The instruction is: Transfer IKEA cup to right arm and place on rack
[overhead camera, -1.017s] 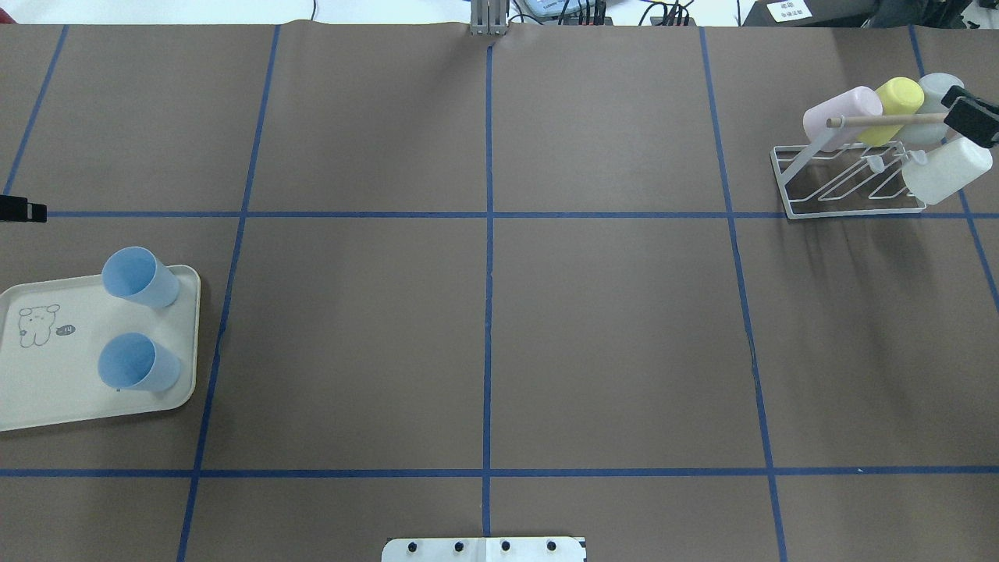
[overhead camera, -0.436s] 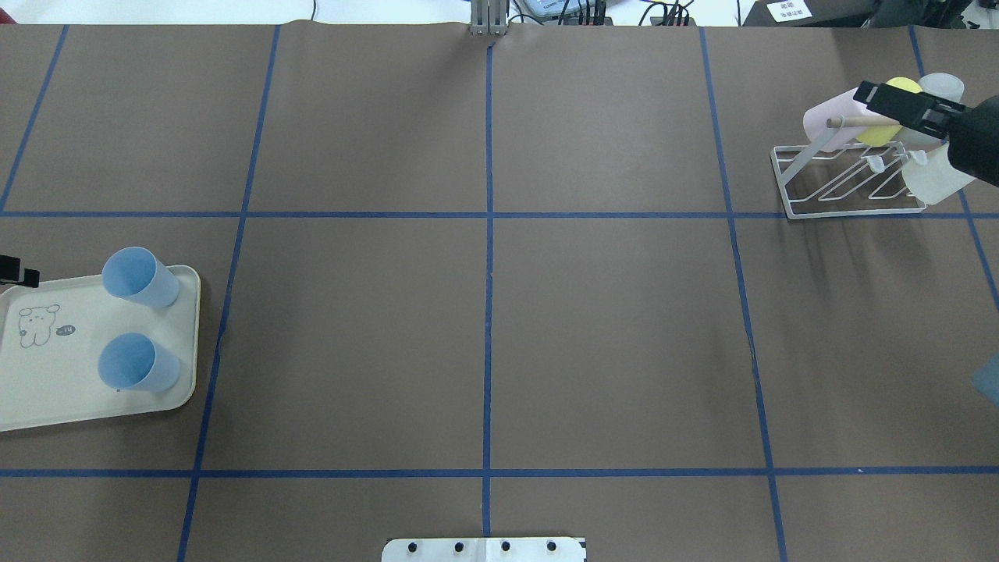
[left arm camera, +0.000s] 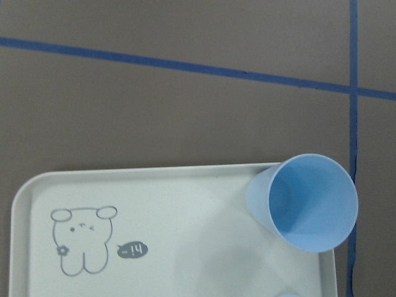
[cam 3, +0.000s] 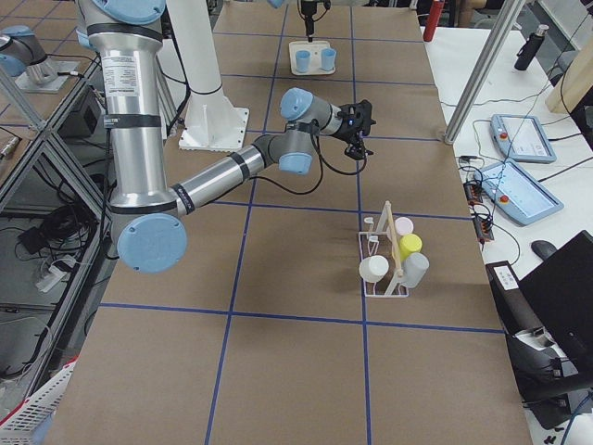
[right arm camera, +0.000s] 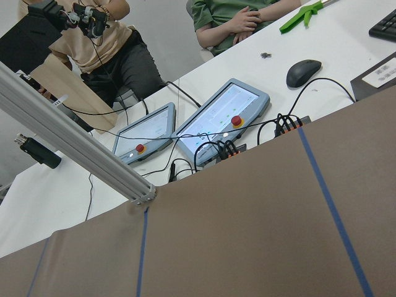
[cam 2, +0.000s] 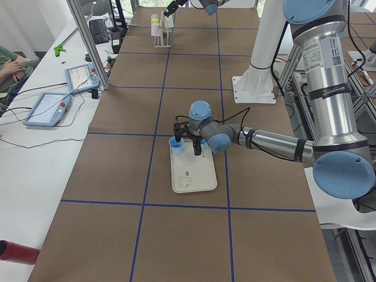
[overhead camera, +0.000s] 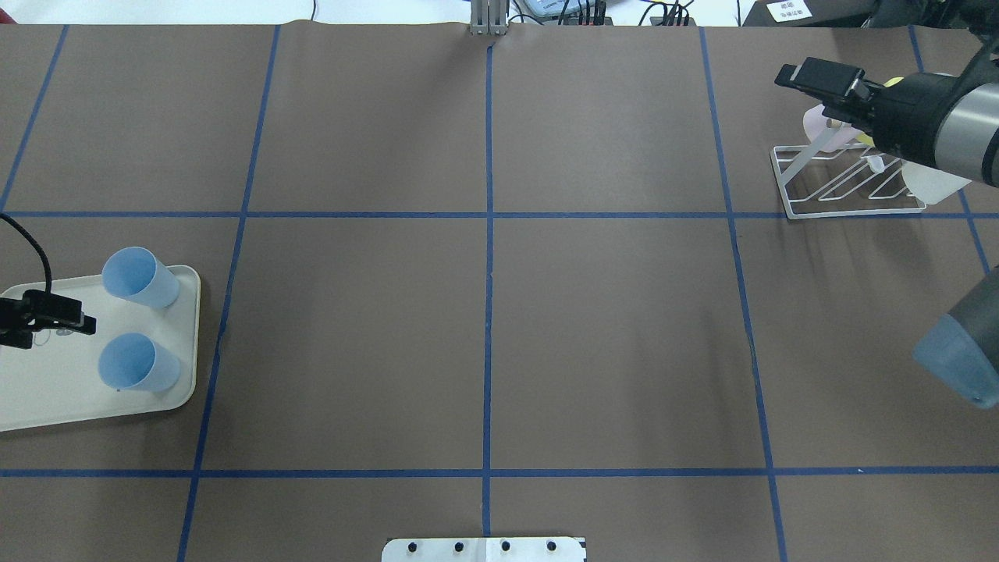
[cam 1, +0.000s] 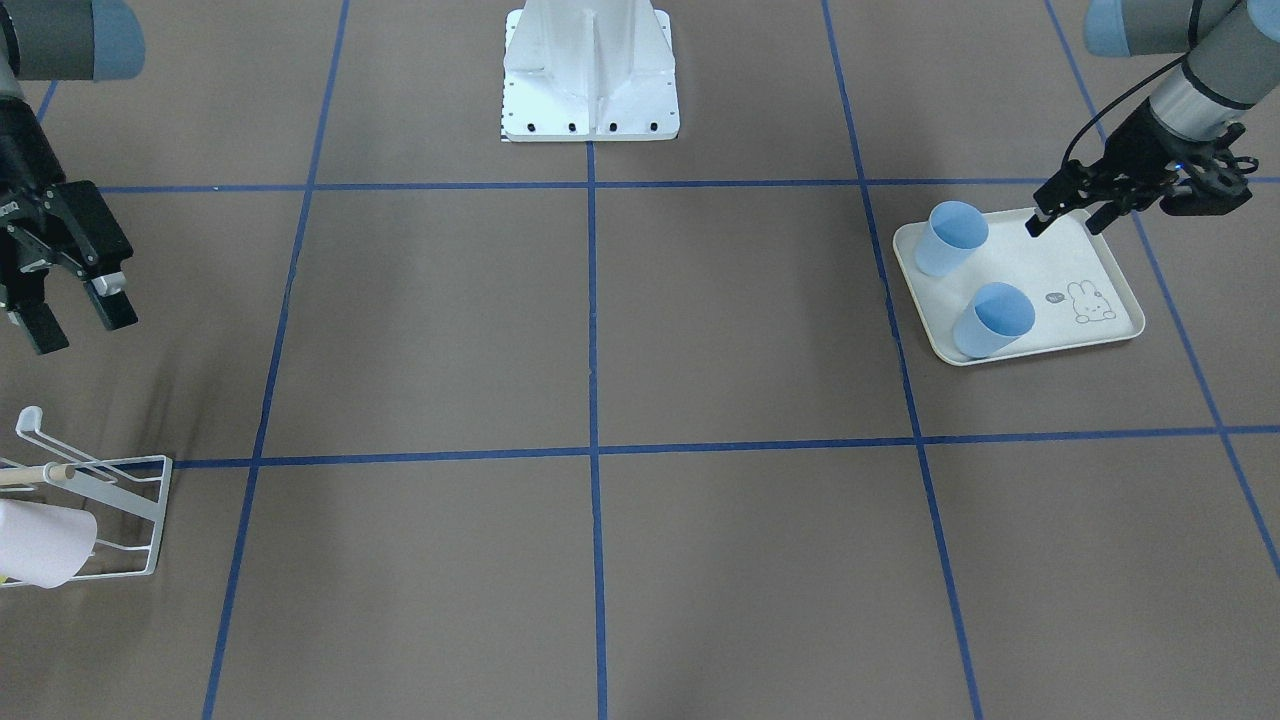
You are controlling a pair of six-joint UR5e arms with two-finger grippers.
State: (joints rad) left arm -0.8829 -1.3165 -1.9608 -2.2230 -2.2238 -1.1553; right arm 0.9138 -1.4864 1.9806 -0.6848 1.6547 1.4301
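- Front-facing: cream tray [cam 1: 1050, 262] with two upright blue cups. Near blue cup [cam 1: 950, 238] at its robot-side corner, far blue cup [cam 1: 992, 320] along the same inner edge, farther from the robot. Left gripper [cam 1: 1065, 225] above the tray's robot-side edge, fingers spread, nothing between them, clear of both cups.
- Same view, at the table end opposite the tray: right gripper [cam 1: 80, 328], fingers likewise apart and empty; white wire rack [cam 1: 163, 515] with a pink cup [cam 1: 40, 545].
- Overhead: left gripper over the tray's outer half; right arm [overhead camera: 964, 129] well apart from the tray, across the table.
- Exterior left: left gripper pointing down over the tray, close to the cups.
- Exterior right: rack far from the tray, with a white cup [cam 3: 373, 269], a yellow cup [cam 3: 410, 245] and a grey cup [cam 3: 416, 269] beside the pink cup.
- Left wrist: far blue cup upright, mouth open to the lens, on the tray's corner; rabbit print [left arm camera: 80, 241] toward the tray's other side.
- Right wrist: brown table covering [right arm camera: 247, 235], two control pendants [right arm camera: 223, 120], seated people [right arm camera: 105, 37] beyond.
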